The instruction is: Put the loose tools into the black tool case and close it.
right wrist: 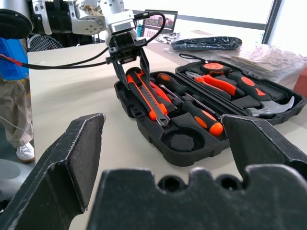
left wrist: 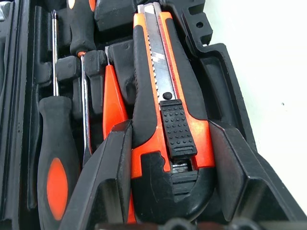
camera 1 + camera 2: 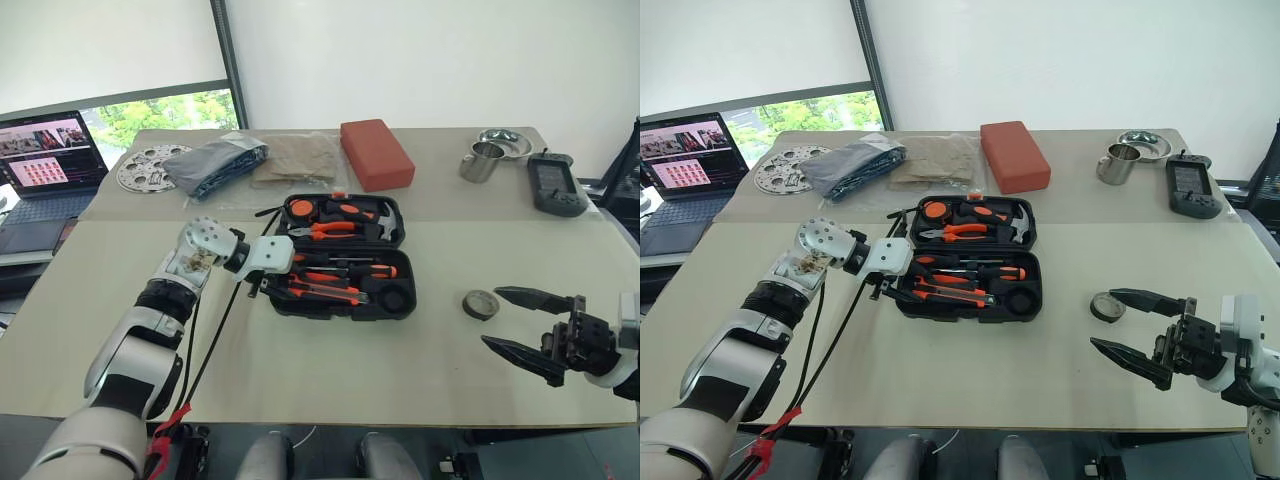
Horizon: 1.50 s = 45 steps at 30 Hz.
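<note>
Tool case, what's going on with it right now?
The black tool case lies open on the table. The left gripper straddles the utility knife, which sits in the case's near half beside the screwdrivers. The right gripper hangs open near the small grey roll, which lies loose on the table, right of the case. The round slot is empty.

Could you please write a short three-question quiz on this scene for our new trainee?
1. True or false: the black tool case lies open.
2. Which loose tool is on the table outside the case? A) grey round roll B) hammer C) pliers
3. What do the left gripper jaws straddle?

Key: 1 true. 2 A; it lies beside the right gripper, whose jaws are open. 3 The utility knife, lying in the case.
</note>
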Available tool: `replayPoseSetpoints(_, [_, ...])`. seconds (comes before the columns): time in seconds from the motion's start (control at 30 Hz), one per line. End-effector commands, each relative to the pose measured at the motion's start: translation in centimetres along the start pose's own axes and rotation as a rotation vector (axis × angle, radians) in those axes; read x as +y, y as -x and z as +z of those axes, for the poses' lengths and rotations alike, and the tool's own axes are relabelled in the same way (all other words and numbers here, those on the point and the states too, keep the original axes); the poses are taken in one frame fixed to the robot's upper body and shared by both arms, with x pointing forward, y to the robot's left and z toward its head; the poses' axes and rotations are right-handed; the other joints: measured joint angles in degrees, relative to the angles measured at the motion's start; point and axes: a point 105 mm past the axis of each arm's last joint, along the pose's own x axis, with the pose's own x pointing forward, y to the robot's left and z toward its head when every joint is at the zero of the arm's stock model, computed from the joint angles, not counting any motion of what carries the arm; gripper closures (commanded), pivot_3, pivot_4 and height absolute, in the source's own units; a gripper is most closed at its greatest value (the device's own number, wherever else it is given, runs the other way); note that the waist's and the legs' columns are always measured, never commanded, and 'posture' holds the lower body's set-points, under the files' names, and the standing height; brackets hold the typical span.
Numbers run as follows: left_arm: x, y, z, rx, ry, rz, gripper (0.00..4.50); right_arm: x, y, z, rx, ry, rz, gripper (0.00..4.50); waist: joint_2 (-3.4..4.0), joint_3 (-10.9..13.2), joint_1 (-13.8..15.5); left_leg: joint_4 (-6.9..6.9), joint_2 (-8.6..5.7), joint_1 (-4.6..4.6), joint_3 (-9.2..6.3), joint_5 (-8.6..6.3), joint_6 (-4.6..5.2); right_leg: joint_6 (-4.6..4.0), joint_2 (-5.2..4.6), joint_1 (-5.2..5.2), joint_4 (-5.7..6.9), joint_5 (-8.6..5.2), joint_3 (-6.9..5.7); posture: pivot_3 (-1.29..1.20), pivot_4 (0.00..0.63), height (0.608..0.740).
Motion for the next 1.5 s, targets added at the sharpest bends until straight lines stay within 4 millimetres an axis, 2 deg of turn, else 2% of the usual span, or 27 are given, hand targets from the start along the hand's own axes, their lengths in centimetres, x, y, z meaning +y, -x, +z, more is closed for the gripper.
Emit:
replayPoseSetpoints(0.03, [-0.1, -0.6, 0.8, -0.015, -0.022, -0.022, 2.72, -0.1, 0.3, 1.1, -0.022, 0.064, -0.003, 0.0, 0.02, 0.0, 0.1, 0.01, -0.01, -0.01, -0.01, 0.0, 0.0, 0.0, 0.0, 0.0, 0.0, 0.0, 0.0, 0.0, 0.15, 0.707])
replayPoseSetpoints(0.13, [-0.1, -0.7, 0.9, -0.016, -0.015, -0.025, 2.72, -0.1, 0.2, 1.1, -0.02, 0.065, -0.001, 0.0, 0.02, 0.0, 0.2, 0.02, -0.02, -0.03, -0.03, 0.0, 0.0, -0.03, 0.0, 0.0, 0.0, 0.02, 0.0, 0.0, 0.15, 0.707])
replayPoseSetpoints(0.2, [-0.1, -0.8, 0.9, -0.018, -0.009, -0.026, 1.7, -0.1, 0.2, 1.1, -0.019, 0.065, -0.001, 0.0, 0.02, 0.0, 0.2, 0.02, -0.03, -0.03, -0.03, 0.0, 0.0, -0.03, 0.0, 0.01, 0.0, 0.02, 0.0, 0.0, 0.15, 0.707])
replayPoseSetpoints(0.23, [-0.1, -0.8, 0.9, -0.018, -0.009, -0.027, 1.44, -0.1, 0.2, 1.1, -0.018, 0.065, -0.001, 0.0, 0.02, 0.0, 0.1, 0.02, -0.03, -0.03, -0.03, 0.0, 0.0, -0.03, 0.0, 0.01, 0.0, 0.02, 0.0, 0.0, 0.15, 0.707])
replayPoseSetpoints(0.33, [0.1, -0.6, 1.1, -0.021, -0.015, -0.02, 0.24, 0.0, 0.1, 1.0, -0.015, 0.065, -0.001, 0.0, 0.01, 0.0, 0.0, 0.02, -0.01, -0.02, -0.04, 0.0, 0.0, -0.04, 0.01, 0.0, 0.0, 0.02, 0.0, 0.0, 0.15, 0.707])
replayPoseSetpoints(0.37, [0.2, -0.5, 1.2, -0.026, -0.02, -0.009, 0.04, 0.0, 0.1, 1.0, -0.014, 0.065, -0.001, 0.0, 0.01, 0.0, -0.1, 0.01, -0.01, -0.01, -0.04, 0.0, 0.0, -0.05, 0.01, 0.01, 0.02, 0.03, 0.0, 0.0, 0.15, 0.707])
replayPoseSetpoints(0.47, [0.8, 0.1, 1.9, -0.052, -0.027, 0.016, 0.04, 0.0, 0.2, 1.0, -0.011, 0.066, -0.001, 0.0, 0.0, 0.0, -0.3, -0.01, 0.0, -0.01, -0.03, 0.0, 0.01, -0.09, 0.02, 0.01, 0.02, 0.05, 0.01, 0.0, 0.15, 0.707])
replayPoseSetpoints(0.73, [2.8, 3.3, 6.4, -0.276, -0.013, 0.103, 0.04, -0.1, 0.2, 0.9, -0.007, 0.066, 0.002, 0.0, 0.04, 0.0, -0.1, 0.08, 0.0, -0.01, -0.04, 0.0, 0.01, -0.08, 0.03, 0.0, 0.08, 0.05, 0.0, 0.0, 0.15, 0.707])
replayPoseSetpoints(0.8, [3.0, 3.6, 7.2, -0.341, -0.004, 0.106, 0.04, -0.1, 0.2, 0.9, -0.008, 0.066, 0.004, 0.0, 0.04, 0.0, -0.1, 0.08, 0.0, 0.0, -0.04, 0.0, 0.01, -0.08, 0.03, 0.01, 0.08, 0.05, 0.0, 0.0, 0.15, 0.707])
replayPoseSetpoints(0.83, [3.1, 3.2, 7.0, -0.341, -0.013, 0.116, 0.04, -0.1, 0.1, 0.8, -0.009, 0.065, 0.006, 0.0, 0.04, 0.0, -0.1, 0.08, 0.0, 0.0, -0.04, 0.0, 0.01, -0.08, 0.03, 0.01, 0.08, 0.05, 0.0, 0.0, 0.15, 0.707])
replayPoseSetpoints(0.87, [3.1, 2.7, 6.7, -0.344, -0.009, 0.123, 0.55, -0.1, 0.0, 0.8, -0.011, 0.065, 0.007, 0.0, 0.04, 0.0, -0.1, 0.08, 0.0, 0.01, -0.04, 0.0, 0.01, -0.08, 0.03, 0.02, 0.08, 0.05, 0.0, 0.0, 0.15, 0.707])
replayPoseSetpoints(0.9, [3.0, 2.1, 6.4, -0.348, 0.003, 0.121, 0.76, -0.1, -0.1, 0.8, -0.012, 0.065, 0.007, 0.0, 0.04, 0.0, -0.1, 0.08, 0.0, 0.02, -0.04, 0.0, 0.01, -0.08, 0.03, 0.02, 0.08, 0.05, 0.0, 0.0, 0.15, 0.707])
replayPoseSetpoints(1.1, [1.7, -0.9, 4.7, -0.344, 0.036, 0.068, 2.87, 0.0, -0.1, 0.6, -0.013, 0.062, 0.007, 0.0, 0.02, 0.0, -0.2, 0.11, 0.0, 0.04, -0.04, 0.0, 0.01, -0.1, 0.04, 0.05, 0.1, 0.06, 0.0, 0.0, 0.15, 0.707])
replayPoseSetpoints(1.23, [1.5, -2.1, 3.9, -0.343, 0.054, 0.07, 4.34, 0.2, 0.1, 0.5, -0.01, 0.059, 0.004, 0.0, 0.0, 0.0, -0.1, 0.16, -0.01, 0.02, -0.04, 0.0, 0.01, -0.11, 0.03, 0.05, 0.09, 0.06, 0.0, 0.0, 0.15, 0.707])
replayPoseSetpoints(1.33, [1.8, -2.6, 4.4, -0.417, 0.114, 0.078, 4.45, 0.3, 0.3, 0.4, -0.006, 0.057, -0.001, 0.0, -0.01, 0.0, 0.0, 0.16, -0.02, -0.01, -0.04, 0.0, 0.01, -0.11, 0.03, 0.05, 0.08, 0.06, 0.0, 0.0, 0.15, 0.707])
replayPoseSetpoints(1.5, [1.4, -3.6, 3.6, -0.384, 0.124, 0.058, 4.45, 0.4, 0.5, 0.4, -0.003, 0.054, -0.004, 0.0, -0.03, 0.0, -0.2, 0.18, -0.03, -0.02, -0.04, 0.0, 0.01, -0.1, 0.03, 0.04, 0.09, 0.06, 0.0, 0.0, 0.15, 0.707])
